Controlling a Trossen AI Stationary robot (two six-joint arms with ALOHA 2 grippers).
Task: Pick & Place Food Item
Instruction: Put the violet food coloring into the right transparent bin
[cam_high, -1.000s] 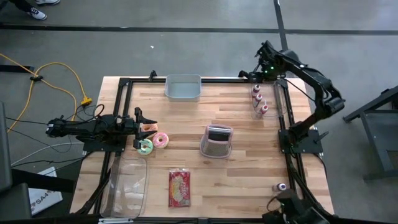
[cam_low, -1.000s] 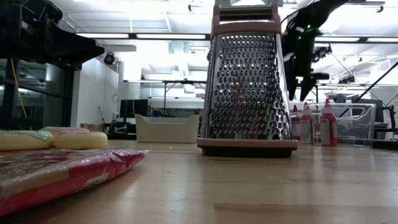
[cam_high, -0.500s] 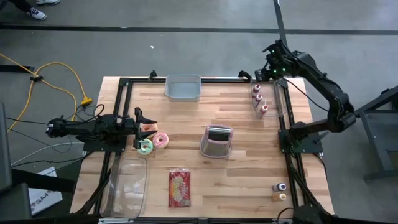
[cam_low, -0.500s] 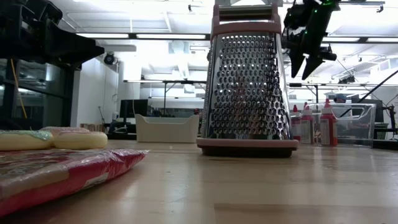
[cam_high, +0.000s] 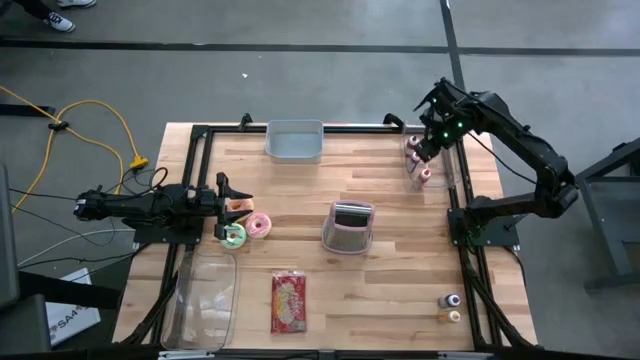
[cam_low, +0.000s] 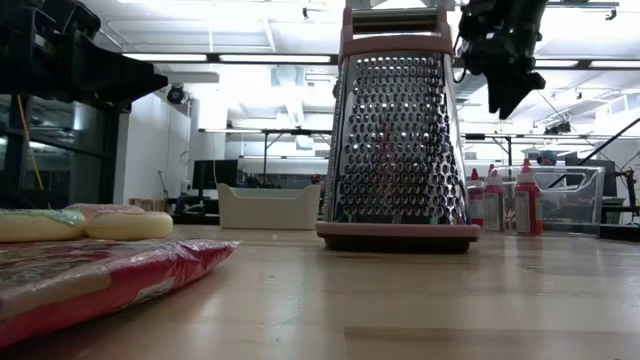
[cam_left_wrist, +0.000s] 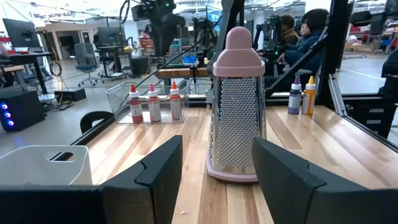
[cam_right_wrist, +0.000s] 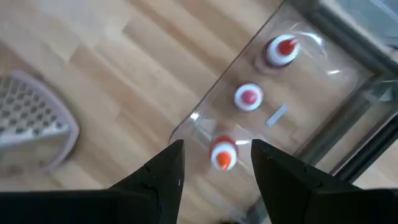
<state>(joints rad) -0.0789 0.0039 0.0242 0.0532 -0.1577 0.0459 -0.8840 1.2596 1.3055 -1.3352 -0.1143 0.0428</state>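
Food items first: three donuts, a pink-frosted one (cam_high: 259, 224), a green-frosted one (cam_high: 234, 235) and a peach one, lay touching each other on the desk (cam_high: 390, 280) just beside the parked left gripper (cam_high: 221, 190). A red snack packet (cam_high: 288, 302) lay near the front edge. Nothing was picked yet, so you had the whole pick and place ahead of you, by my read.

Your right gripper (cam_high: 428, 150) hung above the clear bin (cam_right_wrist: 323, 112) at the far right corner, pointing steeply down, jaws partly apart and holding nothing. The three red-capped sauce bottles (cam_right_wrist: 249, 98) stood in that bin, directly under it. Which item you were after, I couldn't tell; the bottles looked likeliest.

Left jaws were partly open and empty, arm folded at the desk's left edge.

Count:
- donuts: three
- snack packet: one
- sauce bottles in bin: three
- small bottles (cam_high: 451, 300) at the right front edge: two
- box grater (cam_high: 349, 227): one, mid-desk
- grey tub (cam_high: 295, 141): one, far edge
- clear tray (cam_high: 203, 300): one, front left
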